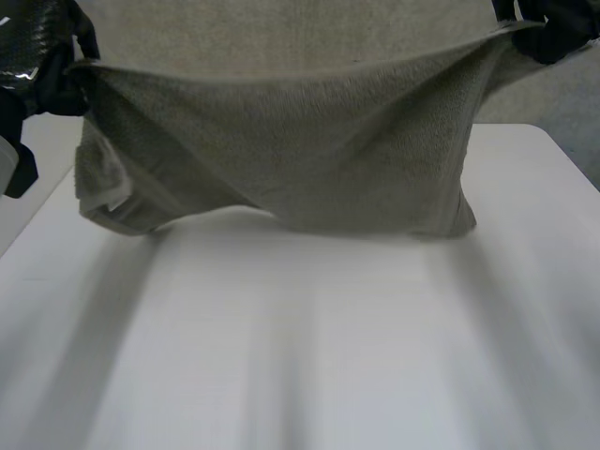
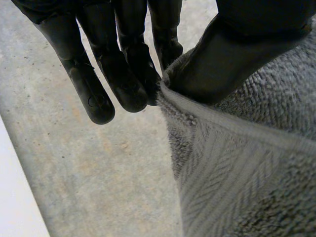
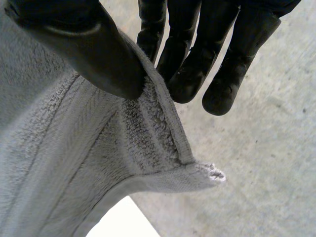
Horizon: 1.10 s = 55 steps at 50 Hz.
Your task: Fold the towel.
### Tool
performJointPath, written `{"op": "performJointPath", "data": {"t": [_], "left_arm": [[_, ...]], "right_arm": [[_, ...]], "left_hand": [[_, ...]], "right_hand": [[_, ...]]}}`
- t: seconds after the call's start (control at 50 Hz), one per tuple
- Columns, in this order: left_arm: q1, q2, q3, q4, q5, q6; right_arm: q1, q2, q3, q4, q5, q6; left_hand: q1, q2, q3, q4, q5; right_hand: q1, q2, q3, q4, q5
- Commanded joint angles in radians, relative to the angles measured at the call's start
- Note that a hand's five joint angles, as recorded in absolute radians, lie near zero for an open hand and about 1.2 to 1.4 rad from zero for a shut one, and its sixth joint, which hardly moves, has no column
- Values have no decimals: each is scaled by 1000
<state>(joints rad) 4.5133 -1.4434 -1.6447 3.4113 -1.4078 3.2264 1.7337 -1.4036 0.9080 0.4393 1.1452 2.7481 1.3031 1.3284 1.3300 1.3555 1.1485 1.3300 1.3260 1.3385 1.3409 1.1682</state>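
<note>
Right now your towel point(image 1: 300, 159) hangs spread out above the surface point(image 1: 309, 347), stretched from ten o'clock to one o'clock in the head view. Your left robot hand point(image 1: 52, 75) at ten o'clock pinches one top corner between thumb and fingers point(image 2: 123, 74). Your right robot hand point(image 1: 558, 28) at one o'clock is clamped on the other top corner the same way. The towel's lower edge sags toward the surface, and whether it touches is unclear.

Head camera overlooks the table point(image 1: 375, 356); both wrist cameras (very close) share the towel point(image 1: 300, 159).
</note>
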Motion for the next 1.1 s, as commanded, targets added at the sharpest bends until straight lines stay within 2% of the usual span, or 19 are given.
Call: {"op": "performJointPath", "data": {"t": [0.02,0.1,0.14,0.2,0.26,0.3,0.36,0.4,0.42,0.46,0.5,0.58,0.62,0.74,0.84,0.96,1.0,1.06,1.1], "left_arm": [[53,-185,29,13,30,4],[49,-307,80,11,29,6],[46,-437,158,11,26,6],[44,-505,210,8,23,6],[36,-615,330,6,7,6],[24,-708,475,8,-20,4],[17,-743,557,8,-39,1],[0,-788,726,12,-92,0],[0,-789,727,13,-92,0],[-13,-799,889,26,-149,-3],[-16,-796,958,43,-173,-7],[-17,-789,1059,77,-188,-5],[-17,-781,1112,78,-186,-4],[-19,-782,1088,72,-183,-2],[-17,-790,895,71,-175,4],[-16,-799,694,78,-149,9],[-16,-805,559,95,-116,10],[-16,-812,502,114,-102,10],[-14,-827,401,170,-91,33]], "right_arm": [[21,199,-124,101,56,-97],[52,291,-181,108,116,-157],[111,404,-262,108,175,-195],[141,460,-310,107,199,-208],[165,563,-416,105,226,-216],[170,668,-554,85,246,-214],[170,719,-647,62,255,-208],[170,794,-853,-6,283,-202],[170,795,-854,-7,283,-202],[170,818,-1012,-110,310,-199],[170,810,-1050,-172,323,-199],[168,759,-1031,-258,327,-194],[158,700,-938,-284,314,-179],[141,661,-793,-281,275,-176],[149,678,-661,-196,182,-179],[150,709,-554,-120,153,-185],[150,719,-453,-91,154,-191],[150,718,-389,-79,146,-189],[142,701,-257,-85,140,-192]], "left_hand": [[93,68,66,41,73],[93,68,66,41,73],[93,68,66,41,73],[93,68,66,41,73],[93,68,66,41,73],[93,68,66,41,73],[93,68,66,41,73],[93,68,66,41,73],[93,68,66,41,73],[93,68,66,41,73],[93,68,66,41,73],[93,68,66,41,73],[93,68,66,41,73],[93,68,66,41,73],[93,68,66,41,73],[93,68,66,41,73],[93,68,66,41,73],[93,68,66,41,73],[93,68,66,41,73]], "right_hand": [[66,70,58,55,54],[66,70,58,55,54],[66,70,58,55,54],[66,70,58,55,54],[66,70,58,55,54],[66,70,58,55,54],[66,70,58,55,54],[66,70,58,55,54],[66,70,58,55,54],[66,70,58,55,54],[66,70,58,55,54],[66,70,58,55,54],[66,70,58,55,54],[66,70,58,55,54],[66,70,58,55,54],[66,70,58,55,54],[66,70,58,55,54],[66,70,58,55,54],[66,70,58,55,54]]}}
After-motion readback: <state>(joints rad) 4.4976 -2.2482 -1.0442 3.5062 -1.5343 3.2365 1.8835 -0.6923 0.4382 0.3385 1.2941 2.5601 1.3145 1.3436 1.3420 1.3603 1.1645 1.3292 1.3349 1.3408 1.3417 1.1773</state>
